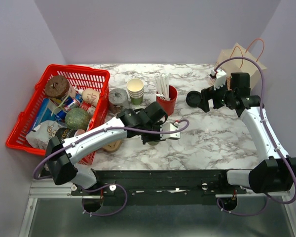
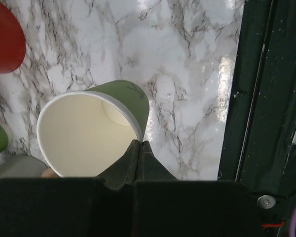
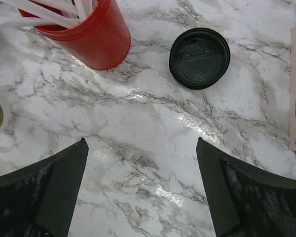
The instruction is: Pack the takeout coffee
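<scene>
Top view: bright, even, diffuse light from overhead. Shadows under the arms on the marble table (image 1: 207, 138) are soft and short. The lower edge of the frame is noticeably dimmer. Focus is sharp throughout.

Left wrist view: white glare patches on the marble at upper centre and right of centre. The left gripper (image 2: 139, 144) at the bottom is dark and blurred. The paper cup (image 2: 89, 133) interior is evenly lit and slightly soft.

Right wrist view: scattered glare streaks mid-frame. The black lid (image 3: 200, 58) is sharp and casts a faint shadow. The right gripper (image 3: 141, 144) shows dark and soft-edged in the lower corners.
</scene>
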You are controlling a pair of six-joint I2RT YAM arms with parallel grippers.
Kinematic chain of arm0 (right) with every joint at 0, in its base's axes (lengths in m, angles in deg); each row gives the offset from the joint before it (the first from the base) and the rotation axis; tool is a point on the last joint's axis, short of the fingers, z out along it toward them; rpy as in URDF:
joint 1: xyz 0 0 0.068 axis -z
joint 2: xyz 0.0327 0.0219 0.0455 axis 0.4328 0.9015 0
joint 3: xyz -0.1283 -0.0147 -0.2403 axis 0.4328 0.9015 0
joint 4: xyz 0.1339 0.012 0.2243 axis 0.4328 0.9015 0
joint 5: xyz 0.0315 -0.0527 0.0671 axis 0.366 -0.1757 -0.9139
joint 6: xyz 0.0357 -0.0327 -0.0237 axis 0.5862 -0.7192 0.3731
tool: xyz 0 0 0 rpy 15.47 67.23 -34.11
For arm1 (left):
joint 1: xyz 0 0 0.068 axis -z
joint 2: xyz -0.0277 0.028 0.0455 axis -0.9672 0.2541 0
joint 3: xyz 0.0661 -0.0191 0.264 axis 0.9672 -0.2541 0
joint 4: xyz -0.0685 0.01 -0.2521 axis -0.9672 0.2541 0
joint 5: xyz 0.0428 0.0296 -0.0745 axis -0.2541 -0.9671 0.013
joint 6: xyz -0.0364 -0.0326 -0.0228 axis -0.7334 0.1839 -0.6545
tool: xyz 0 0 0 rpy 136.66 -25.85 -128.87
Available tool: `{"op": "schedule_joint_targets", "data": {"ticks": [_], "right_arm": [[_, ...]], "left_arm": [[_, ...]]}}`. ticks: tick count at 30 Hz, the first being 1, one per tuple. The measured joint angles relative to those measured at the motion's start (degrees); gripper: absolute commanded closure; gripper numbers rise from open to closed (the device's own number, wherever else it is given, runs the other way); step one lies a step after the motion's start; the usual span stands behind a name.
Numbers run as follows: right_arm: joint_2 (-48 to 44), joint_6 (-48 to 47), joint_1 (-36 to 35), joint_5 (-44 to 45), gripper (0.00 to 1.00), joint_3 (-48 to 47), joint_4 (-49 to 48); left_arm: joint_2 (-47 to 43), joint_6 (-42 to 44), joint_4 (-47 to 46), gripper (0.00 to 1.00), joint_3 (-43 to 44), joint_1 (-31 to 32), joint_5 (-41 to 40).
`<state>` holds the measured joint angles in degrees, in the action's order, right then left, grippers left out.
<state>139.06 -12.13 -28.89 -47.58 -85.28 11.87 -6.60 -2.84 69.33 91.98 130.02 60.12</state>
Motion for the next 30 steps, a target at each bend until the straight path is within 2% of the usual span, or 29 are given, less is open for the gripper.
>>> {"op": "schedule_joint_targets", "data": {"ticks": [5,11,21,30], "right_arm": [[0.7,0.9,0.1,1.8,0.00,-0.4,-0.2],[1.4,2.2,0.9,2.7,0.00,-3.3,-0.7],[0.3,3.3,1.1,2.7,0.00,-4.3,-1.4],[1.4,2.9,1.1,2.7,0.00,-5.7,-0.7]], "left_arm": [[0.3,-2.4,-5.5,1.00,-0.8,4.4,-0.1],[3.6,-3.8,-10.8,1.00,-0.8,6.8,-0.3],[13.3,-6.2,-11.5,1.00,4.0,8.0,-0.9],[16.4,-7.0,-11.0,0.75,7.8,8.0,-0.9]]}}
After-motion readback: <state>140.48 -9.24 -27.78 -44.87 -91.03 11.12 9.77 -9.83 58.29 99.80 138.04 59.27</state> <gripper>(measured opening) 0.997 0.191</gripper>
